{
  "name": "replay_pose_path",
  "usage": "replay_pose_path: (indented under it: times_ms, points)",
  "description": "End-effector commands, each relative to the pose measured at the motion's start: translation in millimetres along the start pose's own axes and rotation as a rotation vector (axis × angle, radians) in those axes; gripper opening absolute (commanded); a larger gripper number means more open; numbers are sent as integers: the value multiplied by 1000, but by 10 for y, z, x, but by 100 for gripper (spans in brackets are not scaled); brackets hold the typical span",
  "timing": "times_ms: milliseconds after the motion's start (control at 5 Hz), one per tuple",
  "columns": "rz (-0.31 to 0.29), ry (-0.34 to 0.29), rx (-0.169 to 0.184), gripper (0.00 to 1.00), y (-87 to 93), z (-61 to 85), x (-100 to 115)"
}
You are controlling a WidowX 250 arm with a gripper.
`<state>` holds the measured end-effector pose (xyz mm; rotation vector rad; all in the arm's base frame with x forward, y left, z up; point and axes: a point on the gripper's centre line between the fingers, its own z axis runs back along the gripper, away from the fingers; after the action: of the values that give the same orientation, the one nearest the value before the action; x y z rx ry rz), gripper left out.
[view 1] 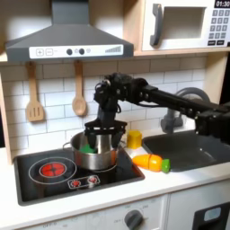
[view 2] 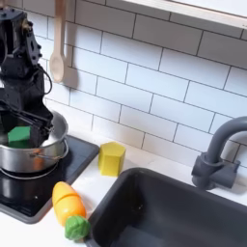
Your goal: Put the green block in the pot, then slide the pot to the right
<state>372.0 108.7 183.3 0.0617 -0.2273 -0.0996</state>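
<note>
Toy-kitchen stove (view 1: pixel 54 176), left of frame: pot (view 2: pixel 43 150) containing green block (view 2: pixel 18 135); end effector (view 2: pixel 29 114) directly above, open.

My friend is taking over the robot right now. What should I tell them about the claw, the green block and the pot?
Claw: down over the pot, at its rim. It is open.
Green block: inside the pot, seen in the second exterior view just by the claw.
Pot: sitting on the black stovetop, next to the red burner in the first exterior view.
Done: the block looks to be in the pot, and the claw is open.
Left: lift the claw clear of the block, then slide the pot to the right.
</note>
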Motion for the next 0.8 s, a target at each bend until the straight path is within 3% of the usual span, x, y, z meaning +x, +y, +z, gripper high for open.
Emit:
replay_pose_path:
  times_ms: [0,600]
  points:
    - [-15,2,-5,100,-88,-2,-39]
    - [-41,20,-26,100,-224,-38,-102]
